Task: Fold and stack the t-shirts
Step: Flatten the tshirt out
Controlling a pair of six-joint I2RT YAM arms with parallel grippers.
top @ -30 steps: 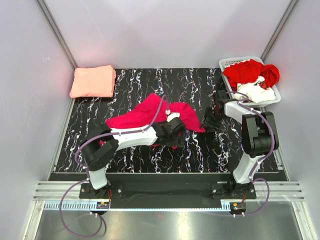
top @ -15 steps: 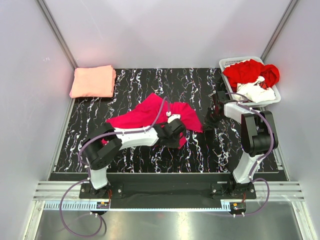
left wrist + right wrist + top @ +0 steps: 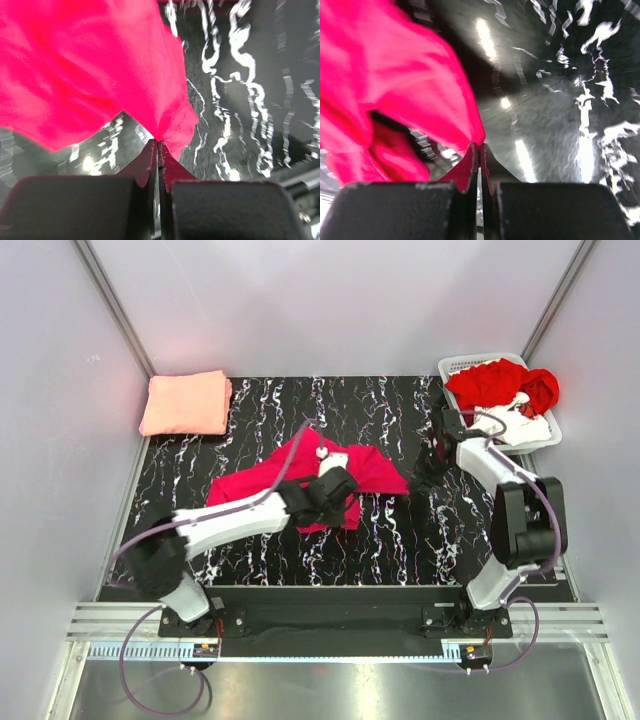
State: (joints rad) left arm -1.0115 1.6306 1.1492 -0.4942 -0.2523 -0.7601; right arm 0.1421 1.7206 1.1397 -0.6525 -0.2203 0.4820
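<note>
A vivid magenta t-shirt (image 3: 290,472) lies crumpled mid-table. My left gripper (image 3: 338,508) is shut on its near hem; in the left wrist view the cloth (image 3: 90,65) fans out from the pinched tips of that gripper (image 3: 158,145). At the shirt's right corner my right gripper (image 3: 415,478) is also shut on it, and the right wrist view shows the fabric (image 3: 395,75) hanging from the closed tips of the right gripper (image 3: 480,146). A folded salmon-pink t-shirt (image 3: 186,403) rests at the back left. A red t-shirt (image 3: 495,380) and a white one (image 3: 515,426) lie in the basket.
The white slatted basket (image 3: 455,365) stands at the back right corner, close behind the right arm. Grey walls enclose the black marbled table (image 3: 380,540) on three sides.
Both grippers have closed on the magenta shirt. The left gripper has lifted and shifted slightly left and back, the right wrist has shifted toward the back, and the shirt's edges have moved with them.
</note>
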